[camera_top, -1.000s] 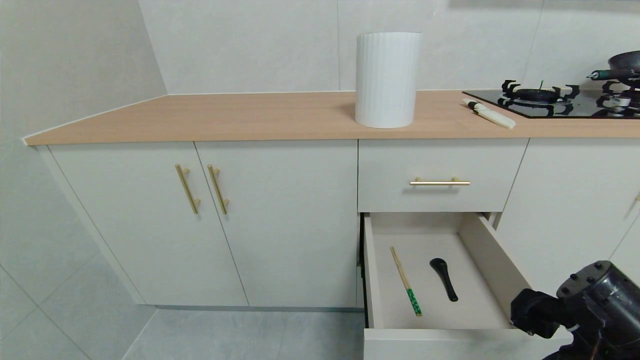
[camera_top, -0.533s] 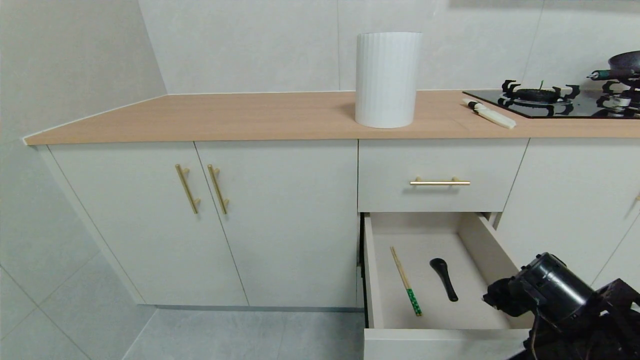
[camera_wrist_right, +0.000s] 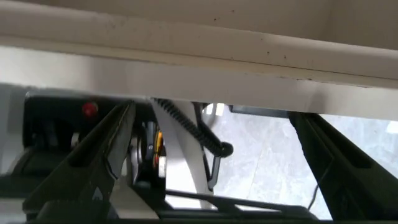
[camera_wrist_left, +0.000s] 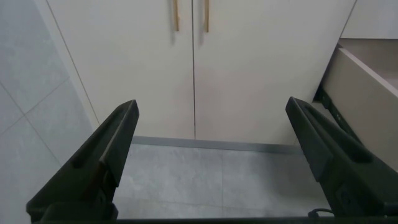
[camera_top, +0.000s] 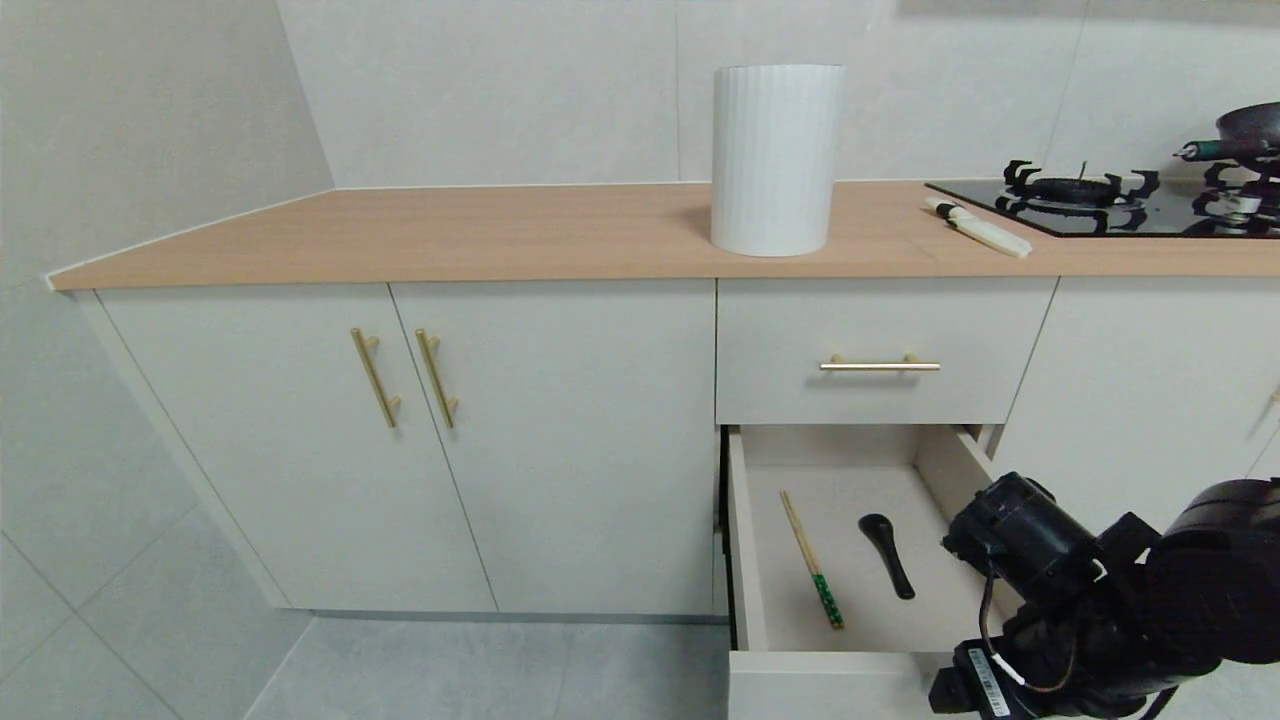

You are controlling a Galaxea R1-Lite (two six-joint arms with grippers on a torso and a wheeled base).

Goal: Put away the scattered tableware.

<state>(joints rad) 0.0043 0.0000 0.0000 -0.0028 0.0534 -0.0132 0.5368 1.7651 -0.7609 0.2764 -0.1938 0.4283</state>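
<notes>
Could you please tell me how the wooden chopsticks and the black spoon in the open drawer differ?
The pair of wooden chopsticks with green ends is thin and straight; the black spoon has a rounded bowl. The chopsticks are longer than the spoon. The chopsticks lie nearer the left wall of the open white drawer, the spoon nearer its middle. Both lie flat on the drawer floor, apart.

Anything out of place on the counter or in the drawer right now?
One white utensil lies loose and slanted on the countertop beside the stove. The chopsticks and black spoon lie in the open drawer.
</notes>
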